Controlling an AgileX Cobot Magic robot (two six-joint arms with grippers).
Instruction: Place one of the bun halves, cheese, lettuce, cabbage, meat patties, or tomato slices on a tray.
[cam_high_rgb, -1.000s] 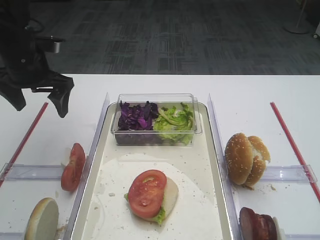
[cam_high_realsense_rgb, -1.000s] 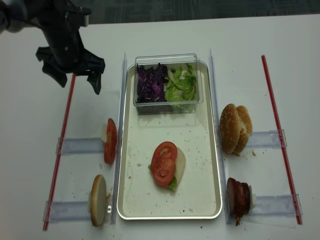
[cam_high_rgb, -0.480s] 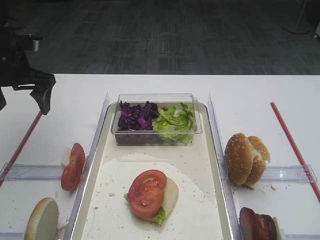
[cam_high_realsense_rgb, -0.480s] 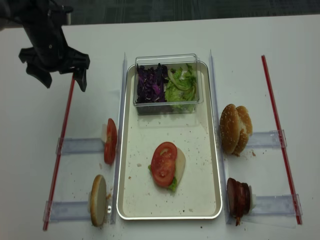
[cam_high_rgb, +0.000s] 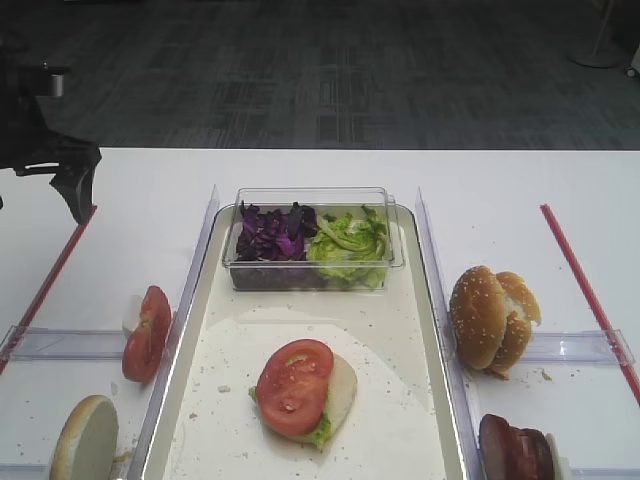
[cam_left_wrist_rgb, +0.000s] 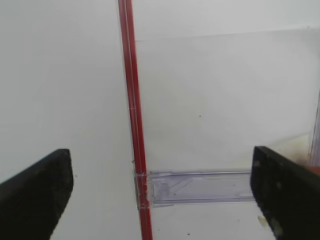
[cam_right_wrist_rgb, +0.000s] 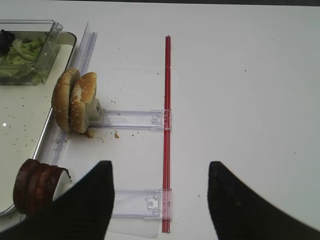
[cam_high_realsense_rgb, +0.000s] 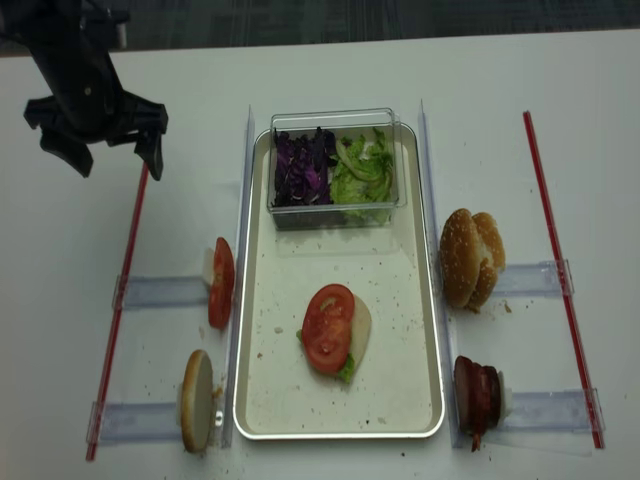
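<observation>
Two tomato slices (cam_high_realsense_rgb: 328, 328) (one tray (cam_high_realsense_rgb: 258, 405))

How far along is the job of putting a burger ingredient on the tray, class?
Done: a tomato slice sits on lettuce and a bun half inside the tray. In hand: nothing; the left gripper hangs open and empty above the table's far left, and the right gripper is open too. Left: nothing obvious.

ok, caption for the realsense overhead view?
Open left gripper hovers off the tray, where a tomato slice tops the stack.
</observation>
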